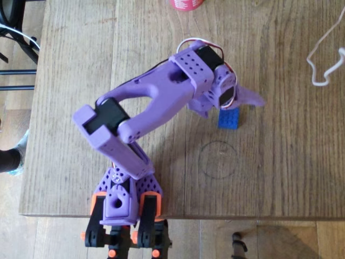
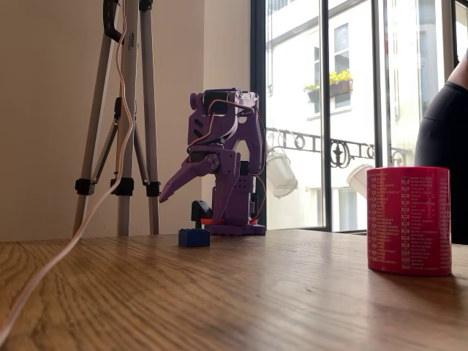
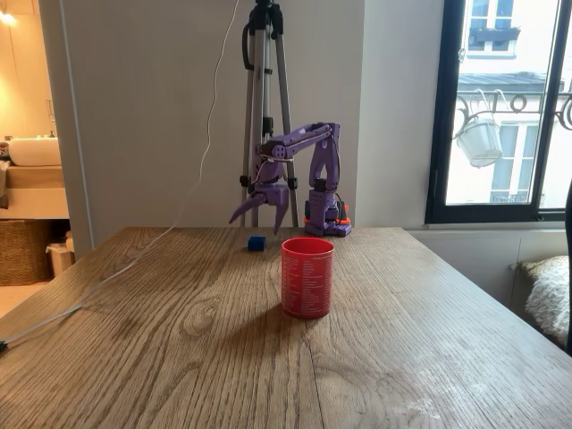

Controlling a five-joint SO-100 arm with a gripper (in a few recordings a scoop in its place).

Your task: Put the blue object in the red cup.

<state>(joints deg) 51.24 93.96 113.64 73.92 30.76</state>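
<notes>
overhead view: purple arm [image 1: 156,102] bent over the blue brick [image 1: 228,118] on a wooden table [image 1: 280,162].
the gripper [image 3: 261,212] hangs above the brick with its fingers spread apart and nothing between them, clear of the table in both fixed views. the brick lies flat on the wood, apart from the fingers. the red cup [image 3: 307,276] stands upright, well apart from the brick, nearer the camera in a fixed view. a white cable [image 1: 323,51] trails on the table.

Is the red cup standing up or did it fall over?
Standing up. The red cup sits on its base on the table, its open rim facing up, walls straight.
</notes>
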